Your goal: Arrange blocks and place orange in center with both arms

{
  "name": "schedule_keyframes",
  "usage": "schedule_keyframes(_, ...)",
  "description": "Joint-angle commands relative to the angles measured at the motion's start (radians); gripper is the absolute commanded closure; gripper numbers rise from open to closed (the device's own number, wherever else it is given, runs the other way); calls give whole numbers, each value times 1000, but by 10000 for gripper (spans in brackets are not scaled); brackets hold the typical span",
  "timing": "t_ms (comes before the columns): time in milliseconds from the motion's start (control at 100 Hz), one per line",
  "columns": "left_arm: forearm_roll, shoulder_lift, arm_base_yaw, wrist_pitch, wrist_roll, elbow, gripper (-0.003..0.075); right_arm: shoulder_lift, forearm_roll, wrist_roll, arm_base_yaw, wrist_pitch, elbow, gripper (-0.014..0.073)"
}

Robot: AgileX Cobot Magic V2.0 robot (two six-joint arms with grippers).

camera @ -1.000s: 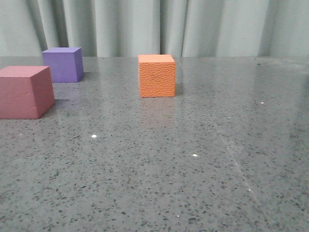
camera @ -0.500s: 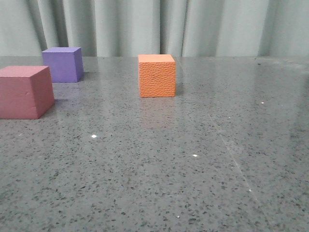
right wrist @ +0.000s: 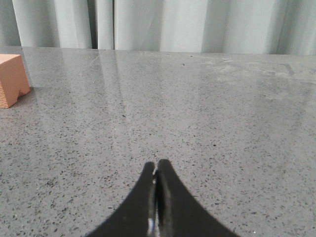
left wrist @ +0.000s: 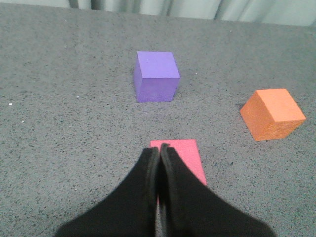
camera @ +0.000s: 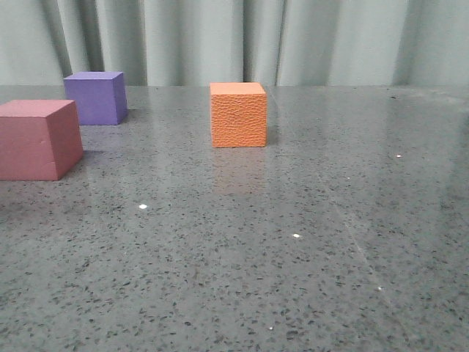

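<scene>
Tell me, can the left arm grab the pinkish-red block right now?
Probably yes. In the left wrist view, the left gripper hangs just above the pinkish-red block with nothing between them. Its fingers are shut, so it would need to open first. The purple block and orange block sit apart.

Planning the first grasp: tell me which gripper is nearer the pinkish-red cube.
Left. The left gripper hangs shut right above the pinkish-red cube. The right gripper, also shut, faces bare table; that cube is outside its view.
</scene>
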Motion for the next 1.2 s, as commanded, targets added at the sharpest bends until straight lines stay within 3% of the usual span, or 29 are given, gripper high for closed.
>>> schedule_keyframes(0,-29,62,-7,-52,11,-63,739,-23,0,-14,-6,-85,-14,661)
schedule_keyframes(150,-36,126,-7,-59,11,-75,722,-23,0,-14,-6,-85,-14,661)
schedule_keyframes(270,-36,139,-7,-59,21,-75,606,-23,0,-14,-6,-85,-14,661)
schedule_keyframes(410,-93,139,-7,-67,98,-77,338,-23,0,-14,-6,-85,-14,661)
schedule_keyframes(530,-137,139,-7,-97,116,-77,1,-23,0,-14,-6,-85,-14,661)
schedule_keyframes(630,-197,139,-7,-107,116,-77,60,-23,0,-14,-6,-85,-14,661)
schedule_keyframes(770,-268,161,-29,-117,165,-93,57,-23,0,-14,-6,-85,-14,661)
schedule_keyframes(930,-299,213,-176,-289,149,-108,58,-23,0,-14,-6,-85,-14,661)
schedule_keyframes(1060,-254,303,-327,-399,48,-143,59,-23,0,-14,-6,-85,-14,661)
schedule_keyframes(1190,-108,446,-422,-419,-138,-240,59,-23,0,-14,-6,-85,-14,661)
